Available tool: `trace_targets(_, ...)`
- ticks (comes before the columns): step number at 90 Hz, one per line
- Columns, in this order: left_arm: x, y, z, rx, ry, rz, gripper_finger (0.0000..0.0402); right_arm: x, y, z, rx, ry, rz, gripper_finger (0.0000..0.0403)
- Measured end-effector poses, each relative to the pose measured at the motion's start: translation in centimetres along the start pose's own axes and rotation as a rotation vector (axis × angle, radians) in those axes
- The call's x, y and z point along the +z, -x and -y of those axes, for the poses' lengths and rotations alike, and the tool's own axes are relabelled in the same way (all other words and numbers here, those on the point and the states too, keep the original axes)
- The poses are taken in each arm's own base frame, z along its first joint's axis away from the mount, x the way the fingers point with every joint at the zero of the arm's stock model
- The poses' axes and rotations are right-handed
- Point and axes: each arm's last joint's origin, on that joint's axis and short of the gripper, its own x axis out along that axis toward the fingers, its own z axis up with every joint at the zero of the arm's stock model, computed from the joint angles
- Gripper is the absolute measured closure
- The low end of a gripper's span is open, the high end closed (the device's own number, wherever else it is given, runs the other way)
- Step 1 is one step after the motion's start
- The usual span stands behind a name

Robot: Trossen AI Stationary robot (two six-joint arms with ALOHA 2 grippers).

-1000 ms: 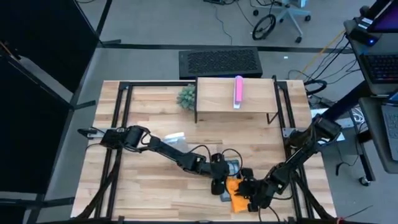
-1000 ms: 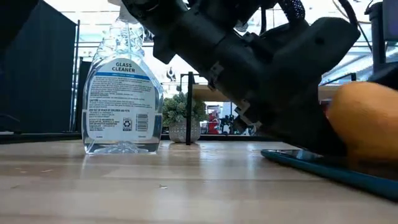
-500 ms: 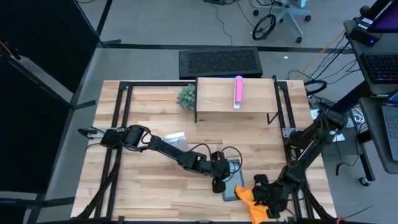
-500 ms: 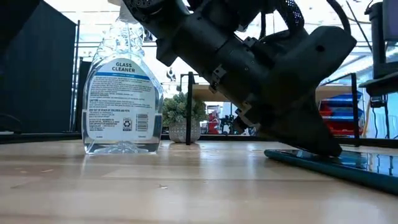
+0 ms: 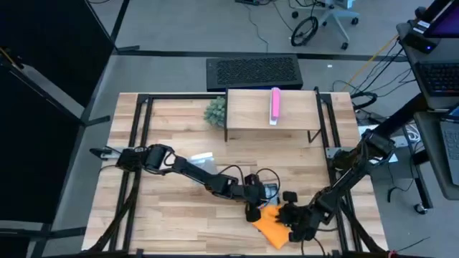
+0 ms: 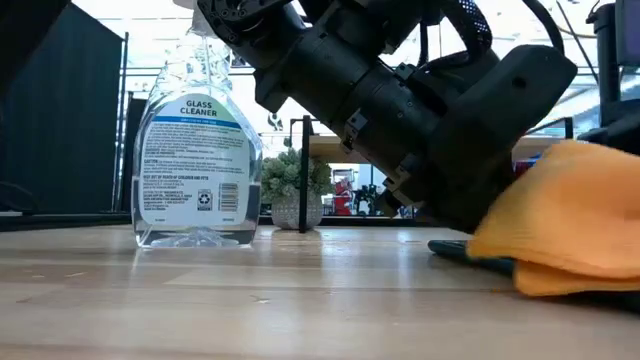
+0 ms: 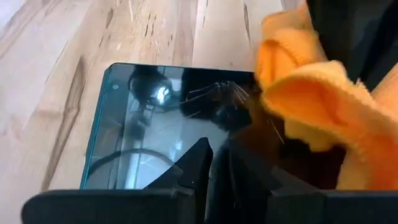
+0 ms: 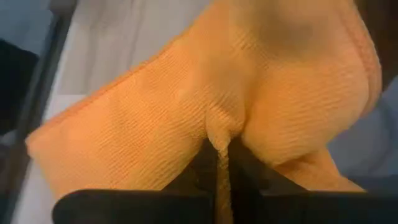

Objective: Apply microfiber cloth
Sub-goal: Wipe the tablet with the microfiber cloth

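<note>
The orange microfiber cloth (image 5: 270, 223) lies bunched on the right part of a dark tablet (image 7: 155, 134) with a teal rim, near the table's front edge. In the low view the cloth (image 6: 560, 235) covers the tablet's right end (image 6: 452, 247). My right gripper (image 5: 288, 218) is shut on the cloth from the right. My left gripper (image 5: 252, 209) is shut, its fingers (image 7: 202, 163) down on the tablet's glass just left of the cloth. My left gripper presses its shut fingertips down on the tablet's glass (image 7: 186, 140), slanting in from the table's left. The tablet lies flat on the table. My right gripper pinches a raised fold (image 8: 219, 138) of the cloth between its two fingers. The cloth bulges to both sides of the fingers, and its underside rests on the tablet and the table.
A clear glass-cleaner spray bottle (image 6: 197, 140) stands left of the tablet, behind the left arm. At the back stand a small potted plant (image 5: 215, 110) and a raised wooden shelf (image 5: 251, 115) with a pink object (image 5: 275, 105). Black frame rails (image 5: 136, 158) run along both table sides.
My right gripper first drew the cloth off the tablet toward the table's near right corner, baring the glass. It then came back toward the left, and the cloth now lies over the tablet's right part again. The left gripper has stayed on the tablet.
</note>
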Motion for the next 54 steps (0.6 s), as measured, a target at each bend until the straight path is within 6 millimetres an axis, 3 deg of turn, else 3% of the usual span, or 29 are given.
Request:
trace_targets(12,0.0,0.0,0.0,0.0,-0.005,-0.004,0.0353,-1.9,1.9,-0.3,0.018,-0.013,-0.153,0.0401)
trace_targets(27,0.0,0.0,0.0,-0.001,-0.001,-0.006,0.0353,-2.8,5.4,0.6,0.012,-0.045,-0.297,0.0401)
trace_targets(38,0.0,0.0,0.0,-0.001,0.001,0.001,0.0353,-1.0,6.9,0.4,0.038,-0.056,-0.06,0.0401)
trace_targets(48,0.0,0.0,0.1,-0.001,0.001,0.006,0.0353,1.5,6.4,0.1,-0.013,0.036,0.234,0.0401)
trace_targets(54,0.0,0.0,0.1,-0.001,0.002,0.008,0.0353,2.8,5.2,0.2,-0.055,0.077,0.32,0.0401)
